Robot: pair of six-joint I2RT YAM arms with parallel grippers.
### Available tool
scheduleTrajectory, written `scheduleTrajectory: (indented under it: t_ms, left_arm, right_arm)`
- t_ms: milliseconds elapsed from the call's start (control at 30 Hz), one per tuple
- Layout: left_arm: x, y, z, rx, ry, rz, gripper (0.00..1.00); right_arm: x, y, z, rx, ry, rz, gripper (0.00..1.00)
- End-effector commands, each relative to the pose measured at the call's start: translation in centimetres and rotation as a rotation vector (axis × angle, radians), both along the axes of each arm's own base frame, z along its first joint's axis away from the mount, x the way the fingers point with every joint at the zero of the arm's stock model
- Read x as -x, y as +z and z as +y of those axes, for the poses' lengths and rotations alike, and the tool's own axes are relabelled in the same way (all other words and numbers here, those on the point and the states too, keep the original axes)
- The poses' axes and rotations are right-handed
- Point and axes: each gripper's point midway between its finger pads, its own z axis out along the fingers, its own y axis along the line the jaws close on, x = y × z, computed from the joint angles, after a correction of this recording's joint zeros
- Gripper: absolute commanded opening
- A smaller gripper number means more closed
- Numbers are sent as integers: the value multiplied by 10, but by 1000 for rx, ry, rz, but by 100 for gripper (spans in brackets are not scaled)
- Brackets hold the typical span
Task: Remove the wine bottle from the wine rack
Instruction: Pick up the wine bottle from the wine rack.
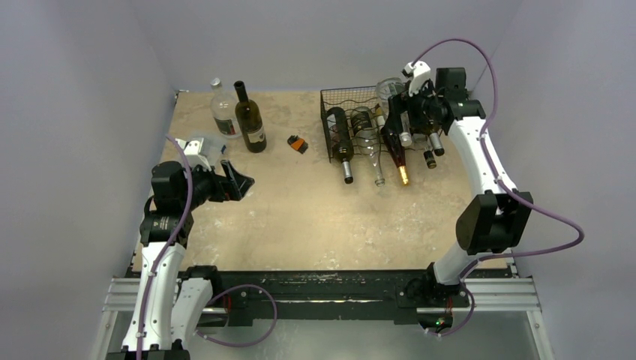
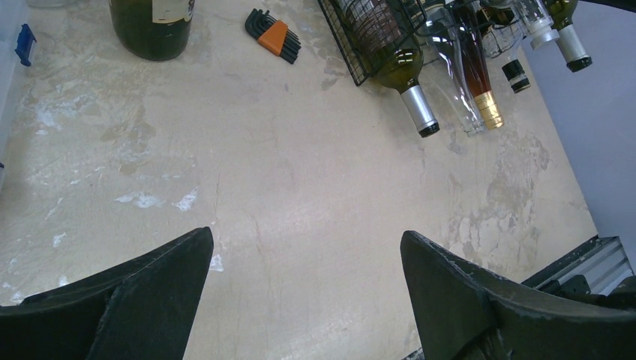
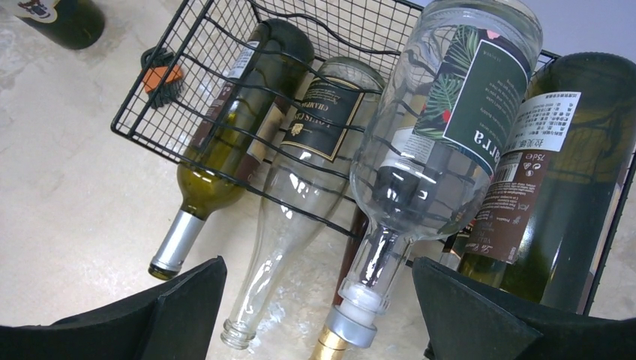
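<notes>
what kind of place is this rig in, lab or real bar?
Most likely a robotics lab test cell, not a home. Plain walls box in a stained tabletop, the left arm and right arm are bolted to an aluminium rail, and a hex key set lies near the wine rack.

Wine rack [image 1: 341, 105]: right end hidden behind the right gripper [image 1: 409, 124], upper right of the top view
Upright dark bottle [image 2: 150, 26]: only the base shows, cut off by the top edge
Gold-capped bottle [image 3: 330, 349]: body mostly hidden behind the clear bottle [image 3: 442, 127], lower centre
Clear box [image 2: 11, 52]: a sliver at the left edge, the rest cut off
</notes>
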Motion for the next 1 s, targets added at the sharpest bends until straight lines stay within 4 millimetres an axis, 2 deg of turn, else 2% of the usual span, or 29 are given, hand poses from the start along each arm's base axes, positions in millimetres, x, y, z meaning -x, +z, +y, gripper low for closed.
scheduleTrajectory:
  t_ms: [0,133,433,667,967]
  left_arm:
    - [-2,9,-1,-9,-17,-40,96]
    - [-2,9,-1,-9,-16,-37,96]
    - [-3,9,-1,-8,-15,-38,96]
    - [-2,9,-1,-7,-15,-37,96]
    - [-2,9,-1,-8,-16,-38,96]
  right_arm:
    - [-15,10,-1,-18,-24,-44,99]
    - [-19,3,0,-26,-31,-28,99]
    - [-28,-14,-18,1,-164,-15,99]
    - [-32,-32,-21,-9,-212,15,99]
    - [-37,-57,-24,-13,-254,66,81]
